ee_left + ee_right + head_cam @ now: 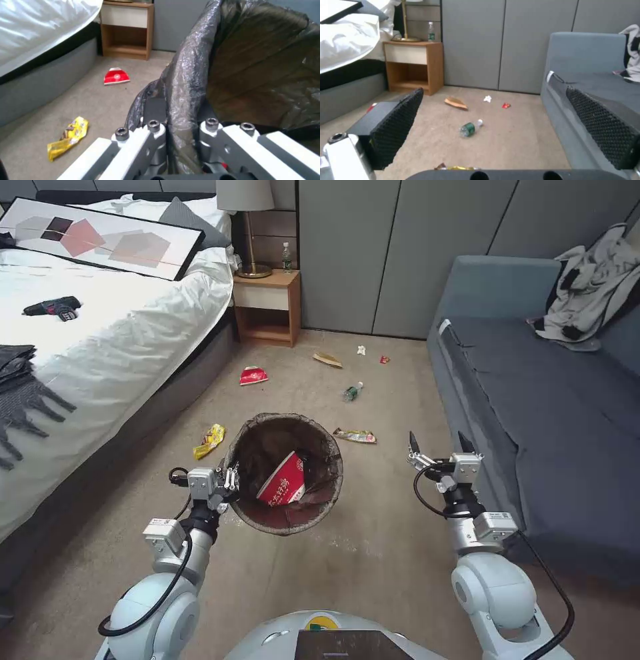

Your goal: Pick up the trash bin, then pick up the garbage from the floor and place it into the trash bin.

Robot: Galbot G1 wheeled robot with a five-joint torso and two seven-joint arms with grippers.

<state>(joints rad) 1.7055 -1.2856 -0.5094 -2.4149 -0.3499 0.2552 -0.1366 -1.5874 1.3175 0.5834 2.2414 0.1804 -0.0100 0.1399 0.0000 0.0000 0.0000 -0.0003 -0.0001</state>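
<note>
At the centre of the head view, the trash bin (285,473) is held off the floor (373,553), its dark bag folded over the rim and a red paper cup (283,481) lying inside; the left gripper (230,480) is clamped on the bin's left rim. Right of centre, the right gripper (437,445) hangs free with its fingers spread apart. Garbage lies on the carpet above the bin: a yellow wrapper (209,441) at its left, a foil wrapper (355,435) at its right, a red packet (253,375) higher up, a green-labelled bottle (352,392), a brown scrap (327,359), a white paper scrap (361,350) and a small red piece (384,359) near the top centre. Across the left wrist view, the left gripper (181,137) pinches the bag-covered rim of the trash bin (260,65), which takes up the right of the frame, with the red packet (116,76) at middle left and the yellow wrapper (68,141) at lower left on the floor (100,105). Through the right wrist view, the right gripper (496,130) stands wide open, its black fingers (400,125) at either side of the frame; the bottle (469,128) lies at the centre, with the brown scrap (456,103), white paper scrap (487,98) and small red piece (506,105) above it.
</note>
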